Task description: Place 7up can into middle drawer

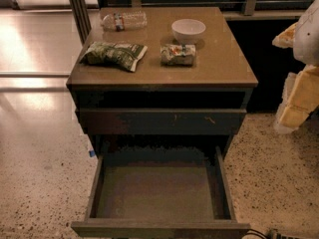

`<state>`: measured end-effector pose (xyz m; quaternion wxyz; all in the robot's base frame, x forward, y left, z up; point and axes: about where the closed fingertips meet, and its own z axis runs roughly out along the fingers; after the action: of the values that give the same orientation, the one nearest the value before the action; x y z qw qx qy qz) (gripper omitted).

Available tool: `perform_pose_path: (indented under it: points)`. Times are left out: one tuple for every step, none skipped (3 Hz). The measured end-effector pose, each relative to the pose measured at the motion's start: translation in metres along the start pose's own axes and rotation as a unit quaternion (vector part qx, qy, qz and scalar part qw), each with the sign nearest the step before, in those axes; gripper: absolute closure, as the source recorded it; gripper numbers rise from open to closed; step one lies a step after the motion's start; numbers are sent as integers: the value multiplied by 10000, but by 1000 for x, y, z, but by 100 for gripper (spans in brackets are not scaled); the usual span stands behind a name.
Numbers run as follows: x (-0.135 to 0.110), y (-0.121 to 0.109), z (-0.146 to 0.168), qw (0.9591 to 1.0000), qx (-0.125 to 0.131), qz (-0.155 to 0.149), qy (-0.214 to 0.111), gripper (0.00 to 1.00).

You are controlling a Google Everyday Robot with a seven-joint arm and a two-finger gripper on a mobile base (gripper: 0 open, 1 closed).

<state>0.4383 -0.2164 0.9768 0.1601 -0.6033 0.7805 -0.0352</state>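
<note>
The 7up can (178, 54), silvery-white and green with a red-orange mark, lies on its side on the cabinet top (219, 66), just in front of the white bowl. The middle drawer (157, 190) is pulled fully open at the bottom of the cabinet; its grey-brown floor holds nothing. My arm and gripper (299, 91) show as white and yellow shapes at the right edge, to the right of the cabinet and well away from the can. It holds nothing that I can see.
A white bowl (188, 30) stands behind the can. A dark green snack bag (113, 55) lies to the can's left. A clear water bottle (123, 20) lies at the back left. A closed drawer front (159, 121) sits above the open drawer. Speckled floor surrounds the cabinet.
</note>
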Motion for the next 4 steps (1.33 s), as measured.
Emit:
perform_pose_path:
  points:
    - [-1, -1, 0, 10000, 12, -12, -10, 0]
    - [-31, -29, 19, 9992, 31, -390, -111, 0]
    - [-81, -87, 56, 9951, -73, -969, -166, 0]
    - [-118, -124, 88, 9910, -225, -1309, -153, 0]
